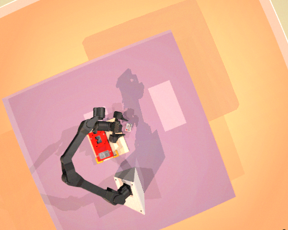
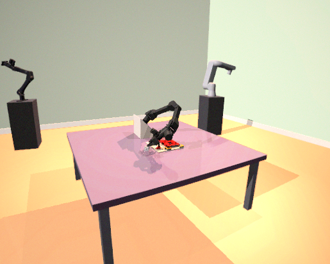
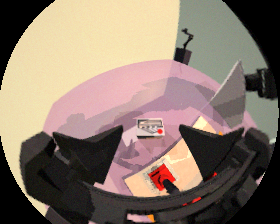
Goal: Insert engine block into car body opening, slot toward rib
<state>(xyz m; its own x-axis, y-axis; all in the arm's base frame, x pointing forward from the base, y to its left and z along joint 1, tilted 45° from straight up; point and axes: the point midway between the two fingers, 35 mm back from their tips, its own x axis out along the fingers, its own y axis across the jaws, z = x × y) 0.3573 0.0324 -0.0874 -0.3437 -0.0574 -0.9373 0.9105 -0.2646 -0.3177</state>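
The engine block point(image 1: 128, 127) point(image 2: 146, 148) point(image 3: 150, 128) is a small white and grey block with a red dot. It looks to lie on the table just off the beige board's edge, away from the car body. My gripper point(image 1: 126, 128) point(image 3: 151, 127) is open, its fingertips spread to either side of the block in the wrist view, with nothing held. The car body point(image 1: 102, 145) point(image 2: 170, 143) is red, with a dark opening and a grey part on top, and sits beside the arm's wrist. The rib and the block's slot are too small to tell.
A beige board point(image 1: 124, 148) point(image 3: 134, 183) lies beside the car body, under my gripper. It bears a red piece point(image 3: 159, 179) with a black post. The white wedge-shaped mount point(image 1: 140, 192) point(image 2: 141, 127) of my arm stands on the purple table point(image 1: 197, 163) point(image 2: 116, 181).
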